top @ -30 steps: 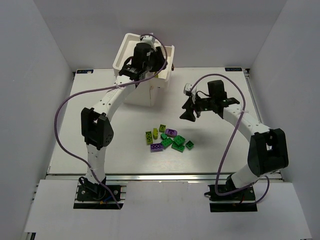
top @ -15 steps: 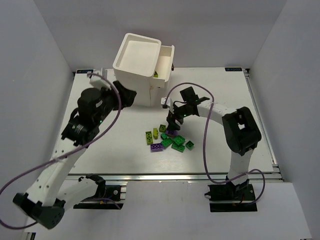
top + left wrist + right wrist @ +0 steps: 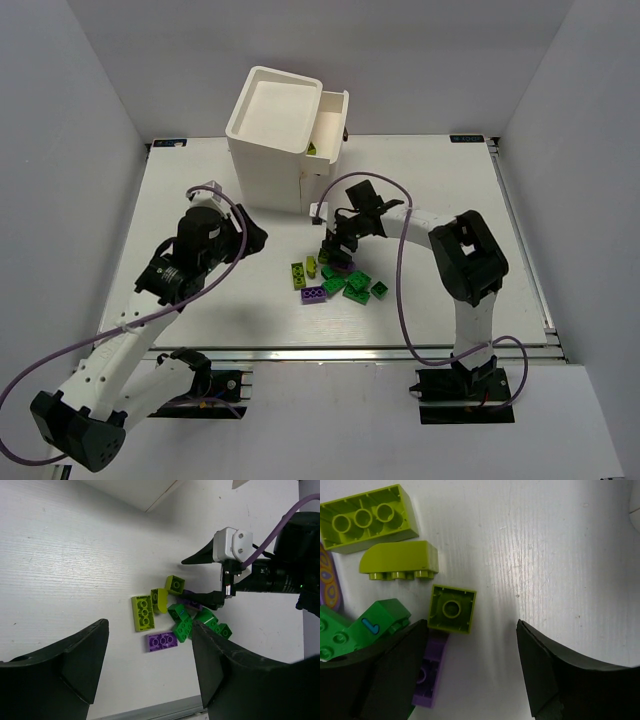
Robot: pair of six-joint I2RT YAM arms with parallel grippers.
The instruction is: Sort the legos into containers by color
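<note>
**Both arms: jaws wide, nothing held**

The right gripper (image 3: 472, 647) is spread wide and empty, tips low at the far edge of the legos (image 3: 335, 277). 1 square yellow-green brick (image 3: 451, 609) sits just beside 1 finger (image 3: 395, 675). A purple brick (image 3: 431, 672) is partly hidden behind that finger. The left gripper (image 3: 148, 630) is also wide and empty, above bare table (image 3: 450, 220) to the left of the pile. The legos lie in 1 loose cluster mid-table: yellow-green, purple, green. The cabinet (image 3: 270, 160) stands at the far side with its top drawer (image 3: 330, 125) pulled out.
</note>
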